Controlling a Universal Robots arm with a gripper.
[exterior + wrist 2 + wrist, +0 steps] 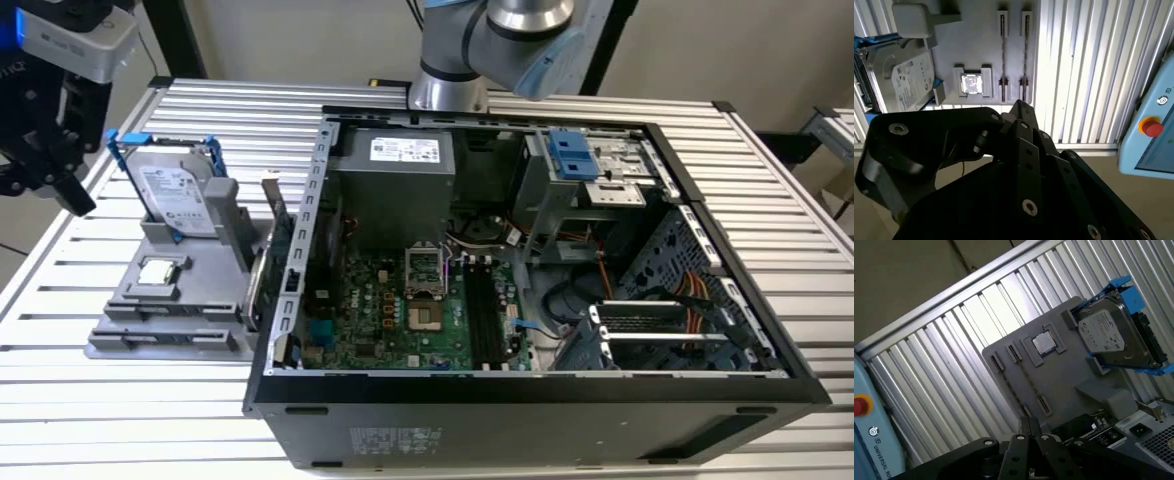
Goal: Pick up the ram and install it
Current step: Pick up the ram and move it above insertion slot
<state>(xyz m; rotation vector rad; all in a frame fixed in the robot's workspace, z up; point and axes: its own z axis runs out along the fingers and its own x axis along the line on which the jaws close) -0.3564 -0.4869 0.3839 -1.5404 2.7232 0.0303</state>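
Ribbed aluminium table (134,420) bears an open computer case (534,388). At its ten o'clock in the exterior view, the gripper (51,185) hangs above a grey fixture tray (174,347). I cannot tell its grip or the ram's heading.

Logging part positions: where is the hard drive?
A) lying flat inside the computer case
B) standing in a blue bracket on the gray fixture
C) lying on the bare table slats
B: the hard drive stands on edge in its blue bracket on the gray fixture, outside the computer case.

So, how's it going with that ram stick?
Gripper up by the table edge, beside the grey holder, clear of the case. Ram: cannot tell where. Hard drive and chip sit on holder.
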